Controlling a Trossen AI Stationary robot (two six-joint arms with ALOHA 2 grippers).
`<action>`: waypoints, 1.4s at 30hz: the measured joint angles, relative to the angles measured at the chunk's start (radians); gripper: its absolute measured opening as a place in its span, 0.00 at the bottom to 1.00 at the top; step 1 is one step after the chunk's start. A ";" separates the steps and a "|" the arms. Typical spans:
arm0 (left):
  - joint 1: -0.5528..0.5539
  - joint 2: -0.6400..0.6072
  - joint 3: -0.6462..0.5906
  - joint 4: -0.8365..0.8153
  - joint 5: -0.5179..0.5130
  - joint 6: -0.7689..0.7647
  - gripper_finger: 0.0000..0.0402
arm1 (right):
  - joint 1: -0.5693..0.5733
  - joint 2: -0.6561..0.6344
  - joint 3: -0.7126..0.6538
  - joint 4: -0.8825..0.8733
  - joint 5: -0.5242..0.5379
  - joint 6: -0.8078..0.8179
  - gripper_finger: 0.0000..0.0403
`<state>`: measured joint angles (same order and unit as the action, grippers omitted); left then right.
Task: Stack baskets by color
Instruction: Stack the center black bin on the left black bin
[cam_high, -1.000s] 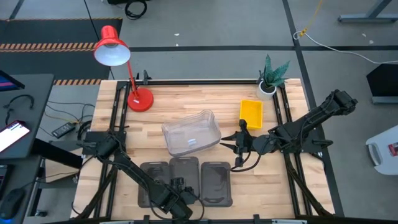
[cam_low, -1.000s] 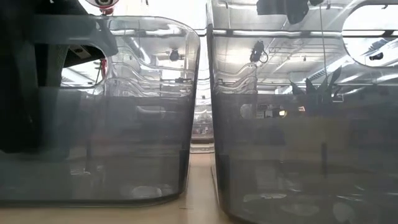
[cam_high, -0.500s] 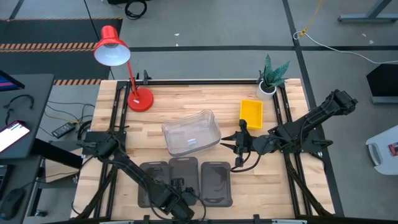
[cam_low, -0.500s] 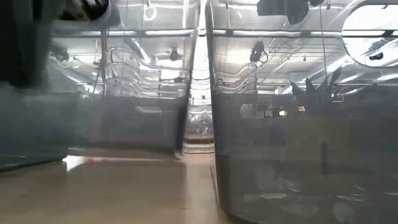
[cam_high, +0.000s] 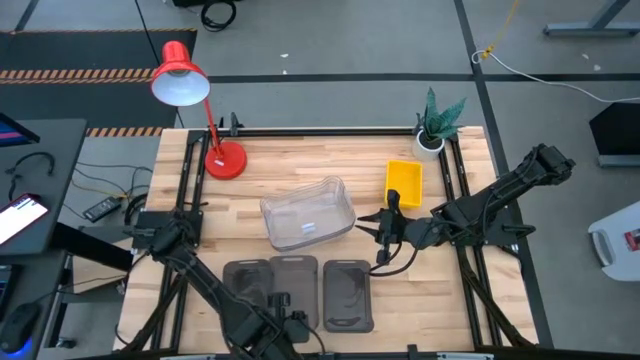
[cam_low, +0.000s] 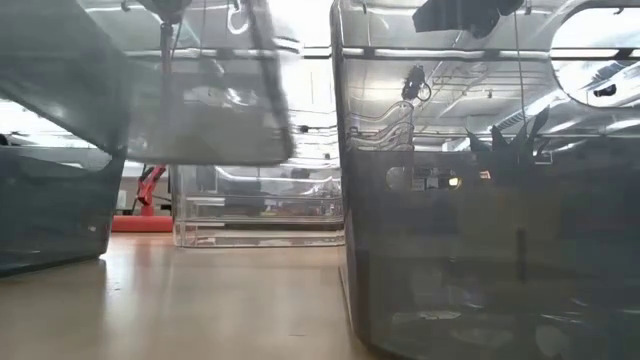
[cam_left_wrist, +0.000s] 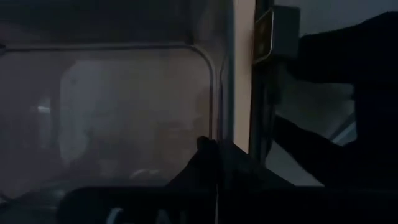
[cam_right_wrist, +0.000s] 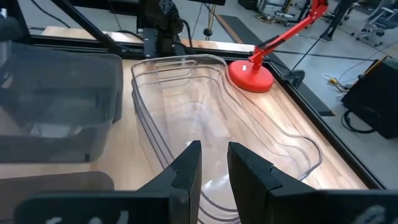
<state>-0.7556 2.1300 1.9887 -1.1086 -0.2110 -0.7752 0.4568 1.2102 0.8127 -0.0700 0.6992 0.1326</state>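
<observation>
Three dark grey baskets are at the table's near edge. The left one (cam_high: 245, 285) (cam_low: 50, 220) and the right one (cam_high: 347, 295) (cam_low: 480, 200) rest on their bottoms. My left gripper (cam_high: 283, 320) (cam_left_wrist: 209, 149) is shut on the middle one (cam_high: 297, 280) (cam_low: 200, 100), which is up in the air. A stack of clear baskets (cam_high: 308, 213) (cam_right_wrist: 205, 118) stands mid-table. A yellow basket (cam_high: 404, 180) lies to its right. My right gripper (cam_high: 372, 228) (cam_right_wrist: 214, 158) hovers open by the clear stack's right end, with nothing between its fingers. My left gripper holds the middle grey basket by its near wall (cam_left_wrist: 214, 124), close to a rounded corner. The fingers come from above, slanting down toward the far edge. Its own dark fingers hide the place of contact. The basket is lifted clear of the table and tilted (cam_low: 210, 150).
A red desk lamp (cam_high: 205, 120) stands at the far left and a small potted plant (cam_high: 437, 125) at the far right corner. Bare wood shows between the clear stack and the grey baskets, and under the lifted basket (cam_low: 220, 300).
My left gripper has gone up with the middle grey basket. The basket stood on the table between its neighbours. It now hangs tilted above the table, and the clear stack shows beneath it in the low view. The other two grey baskets have stayed put.
</observation>
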 joint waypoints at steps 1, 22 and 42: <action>-0.003 0.000 0.014 -0.028 0.000 -0.003 0.02 | 0.000 0.000 0.000 0.000 0.003 0.000 0.21; -0.189 -0.001 0.092 -0.409 -0.068 -0.363 0.02 | 0.019 0.000 0.000 0.001 0.007 0.033 0.21; -0.284 0.000 -0.083 -0.246 -0.084 -0.388 0.03 | 0.019 0.000 0.000 0.004 0.006 0.059 0.21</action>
<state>-1.0393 2.1299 1.9053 -1.3545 -0.2947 -1.1636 0.4759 1.2102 0.8124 -0.0663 0.7055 0.1917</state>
